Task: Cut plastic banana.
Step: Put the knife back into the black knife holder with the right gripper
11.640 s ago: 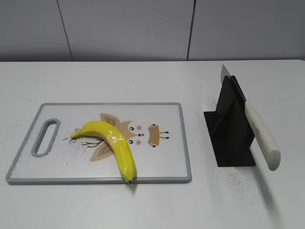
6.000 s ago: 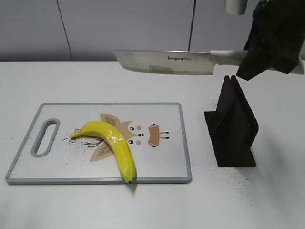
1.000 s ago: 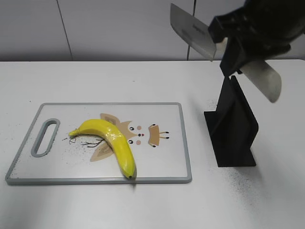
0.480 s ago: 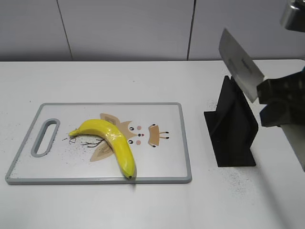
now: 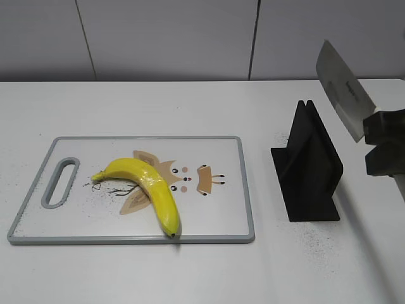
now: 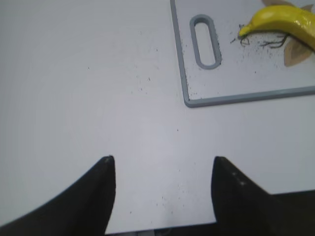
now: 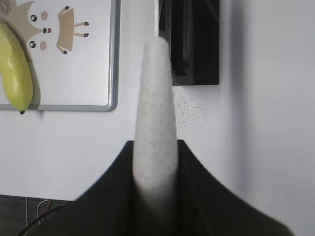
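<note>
The yellow plastic banana point(image 5: 148, 192) lies whole on the white cutting board point(image 5: 221, 221) at the left. It also shows in the left wrist view point(image 6: 280, 24) and the right wrist view point(image 7: 15, 73). My right gripper point(image 5: 384, 151) is shut on the knife's white handle point(image 7: 155, 118) at the far right, above the table. The knife's steel blade point(image 5: 343, 90) points up and left, above and right of the black knife stand point(image 5: 309, 166). My left gripper point(image 6: 161, 162) is open and empty over bare table, left of the board's handle slot point(image 6: 205, 34).
The black knife stand sits on the white table right of the board and also shows in the right wrist view point(image 7: 189, 44). Dark printed lines mark the board near the banana's stem. A grey wall runs behind the table.
My right gripper has carried the knife from above the stand to the right edge of view. The banana and the board have not moved.
</note>
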Robot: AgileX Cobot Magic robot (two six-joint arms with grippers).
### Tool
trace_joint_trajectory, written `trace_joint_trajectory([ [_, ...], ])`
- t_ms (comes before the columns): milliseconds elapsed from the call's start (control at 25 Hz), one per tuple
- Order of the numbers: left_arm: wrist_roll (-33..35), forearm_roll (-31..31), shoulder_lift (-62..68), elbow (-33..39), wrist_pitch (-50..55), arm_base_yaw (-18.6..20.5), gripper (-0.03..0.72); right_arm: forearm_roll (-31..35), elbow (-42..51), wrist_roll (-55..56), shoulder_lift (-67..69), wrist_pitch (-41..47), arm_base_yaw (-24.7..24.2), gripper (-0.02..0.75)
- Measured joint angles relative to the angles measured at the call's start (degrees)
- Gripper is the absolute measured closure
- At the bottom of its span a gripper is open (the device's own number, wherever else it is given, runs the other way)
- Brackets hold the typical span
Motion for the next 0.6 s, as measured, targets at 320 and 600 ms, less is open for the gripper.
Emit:
trace_joint_trajectory([
  [320,-0.02,0.50,-11.55,4.74,-5.35,0.00,0.116,-6.04,0.04,2.85,1.77,-1.25,0.00,0.582],
  [600,-0.02,0.50,-11.50,5.05,-5.80,0.00,0.142,-8.24,0.04,3.00,9.36,-7.53,0.00,0.582],
])
